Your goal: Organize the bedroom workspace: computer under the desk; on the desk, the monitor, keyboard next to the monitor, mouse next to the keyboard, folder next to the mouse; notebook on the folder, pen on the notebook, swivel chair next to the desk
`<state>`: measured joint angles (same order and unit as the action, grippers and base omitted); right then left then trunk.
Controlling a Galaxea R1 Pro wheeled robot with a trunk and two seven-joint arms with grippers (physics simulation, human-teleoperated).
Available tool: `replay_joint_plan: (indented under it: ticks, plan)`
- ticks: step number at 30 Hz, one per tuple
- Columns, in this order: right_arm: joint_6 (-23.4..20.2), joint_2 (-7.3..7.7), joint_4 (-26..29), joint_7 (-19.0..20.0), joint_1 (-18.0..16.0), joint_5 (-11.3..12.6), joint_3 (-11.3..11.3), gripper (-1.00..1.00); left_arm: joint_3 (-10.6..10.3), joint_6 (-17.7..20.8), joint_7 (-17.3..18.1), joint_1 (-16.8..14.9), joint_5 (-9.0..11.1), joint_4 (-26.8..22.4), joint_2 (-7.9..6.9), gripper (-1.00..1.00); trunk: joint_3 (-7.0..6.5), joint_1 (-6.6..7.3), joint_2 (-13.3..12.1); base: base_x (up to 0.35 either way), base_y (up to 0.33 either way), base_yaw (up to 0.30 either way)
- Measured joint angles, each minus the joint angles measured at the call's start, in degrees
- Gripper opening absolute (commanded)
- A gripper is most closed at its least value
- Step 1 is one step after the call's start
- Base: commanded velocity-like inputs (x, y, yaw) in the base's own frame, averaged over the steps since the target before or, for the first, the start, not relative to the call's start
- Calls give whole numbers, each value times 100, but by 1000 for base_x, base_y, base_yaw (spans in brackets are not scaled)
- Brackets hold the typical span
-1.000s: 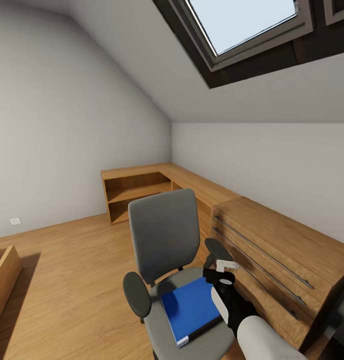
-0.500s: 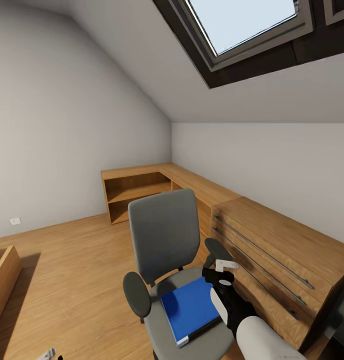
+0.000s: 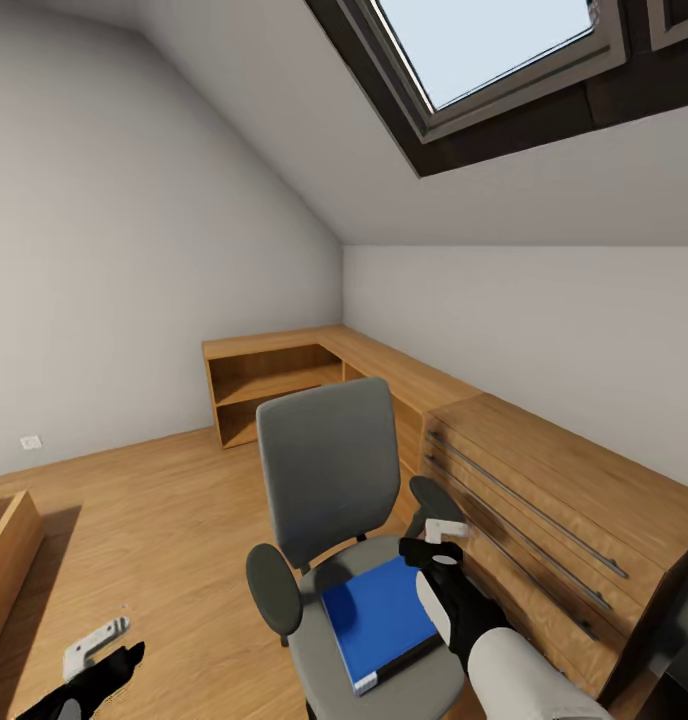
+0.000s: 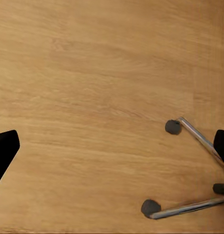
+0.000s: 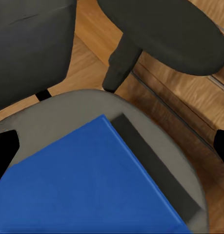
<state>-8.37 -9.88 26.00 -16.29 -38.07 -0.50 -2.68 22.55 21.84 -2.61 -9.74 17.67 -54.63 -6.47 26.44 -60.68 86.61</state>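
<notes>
Wood floor (image 3: 164, 540) bears the swivel chair (image 3: 329, 480); right gripper (image 5: 112, 141) spread wide above the folder (image 3: 379, 618).

An attic room in a home, rendered in simulation. A sloped white ceiling (image 3: 234, 150) holds a dark-framed skylight (image 3: 484, 60) showing pale sky. The floor (image 3: 164, 500) is warm wood planks, and plain white walls (image 3: 104, 300) carry a small outlet (image 3: 30, 441) low down. Light-wood cabinets (image 3: 284, 375) with open shelves run along the corner, joined by a drawer unit (image 3: 544, 510) with long metal handles. A grey swivel chair (image 3: 329, 470) with a blue folder (image 3: 379, 620) on its seat suggests a home study corner.
</notes>
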Motion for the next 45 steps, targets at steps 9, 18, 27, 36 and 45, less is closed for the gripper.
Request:
replay_joint_plan:
  ticks: [9, 18, 27, 36, 45]
  plan:
    - [-1219, -6, 9, 603, -641, 18, 3, 100, 26, 1594, -159, -2, 620, -1733, 8, 100, 0, 0, 0, 0, 0, 0]
    - [-1227, -6, -8, 818, -681, -8, -7, 100, 398, 1613, -220, 0, 858, -2451, 359, 100, 54, -65, 119, 0, 0, 0]
    - [-1149, -6, -9, 828, -673, -22, 4, 100, 417, 1603, -224, 2, 841, -2449, 392, 100, 215, -263, 480, 0, 0, 0]
    - [-1069, -6, -9, 821, -664, -29, -3, 100, 417, 1603, -221, 2, 844, -2432, 395, 100, 377, -461, 841, 0, 0, 0]
    - [-1068, -6, -9, 819, -664, -29, -3, 100, 417, 1603, -218, 2, 844, -2431, 398, 100, 539, -658, 1202, 0, 0, 0]
